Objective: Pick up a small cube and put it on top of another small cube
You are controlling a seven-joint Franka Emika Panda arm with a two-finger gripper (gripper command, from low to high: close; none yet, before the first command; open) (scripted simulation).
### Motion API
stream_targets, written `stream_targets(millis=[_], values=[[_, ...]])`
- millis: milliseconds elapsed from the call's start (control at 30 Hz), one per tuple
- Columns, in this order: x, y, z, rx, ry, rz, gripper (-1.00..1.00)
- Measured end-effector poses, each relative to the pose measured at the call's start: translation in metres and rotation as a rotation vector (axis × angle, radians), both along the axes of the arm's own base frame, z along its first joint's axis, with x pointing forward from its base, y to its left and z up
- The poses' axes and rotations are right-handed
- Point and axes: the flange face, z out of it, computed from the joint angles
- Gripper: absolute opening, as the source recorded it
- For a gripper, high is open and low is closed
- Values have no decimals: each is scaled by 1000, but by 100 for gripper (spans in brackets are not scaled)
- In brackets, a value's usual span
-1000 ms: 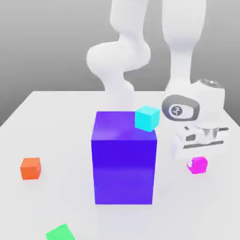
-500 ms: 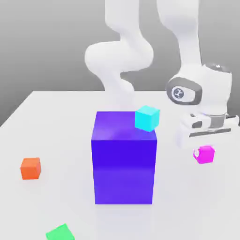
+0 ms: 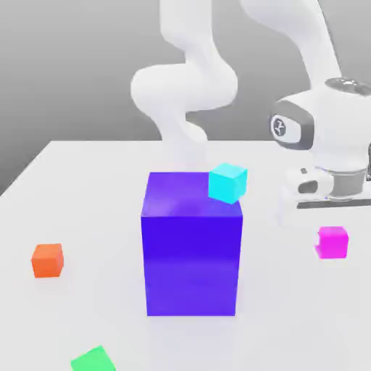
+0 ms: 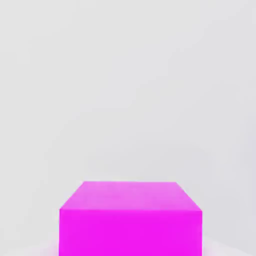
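**Pink cube carried aloft beside the big block**

In the exterior view, the gripper (image 3: 332, 230) hung at that view's right, jaws clenched on the small magenta cube (image 3: 332, 242), which appeared to be held clear of the white counter (image 3: 87, 188). The big blue-violet block (image 3: 191, 243) stood in the middle, with the small cyan cube (image 3: 227, 182) near its upper back corner; whether the cyan cube sat on the block or behind it could not be told. An orange cube (image 3: 48, 259) lay well apart at that view's left, and a green cube (image 3: 93, 359) near the lower edge.

The likely risks: a sideways swing toward either small cube could clip the tall block, which stood between the hand and the orange cube; an off-centre release could tip the magenta cube off its target.

In the hand view, the magenta cube (image 4: 131, 218) sat close under the camera against bare counter (image 4: 125, 75).
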Motion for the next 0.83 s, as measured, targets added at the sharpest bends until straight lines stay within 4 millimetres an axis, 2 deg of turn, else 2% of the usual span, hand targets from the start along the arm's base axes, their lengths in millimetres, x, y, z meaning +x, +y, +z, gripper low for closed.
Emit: stream_targets(millis=[100,167,267,367,467,500,533,600,633,800,833], values=[[59,-54,17,26,-3,-211,-100],[84,-95,20,24,9,-340,-100],[112,-161,19,9,32,-532,-100],[128,-234,15,-14,54,-722,-100],[129,-308,7,-46,80,-906,-100],[127,-325,-4,-58,90,-948,-100],[126,-334,-16,-64,95,-969,-100],[125,-340,-46,-69,98,-985,-100],[125,-340,-59,-71,99,-987,100],[125,-340,-59,-70,99,-987,100],[124,-341,-66,-71,101,-988,100]])
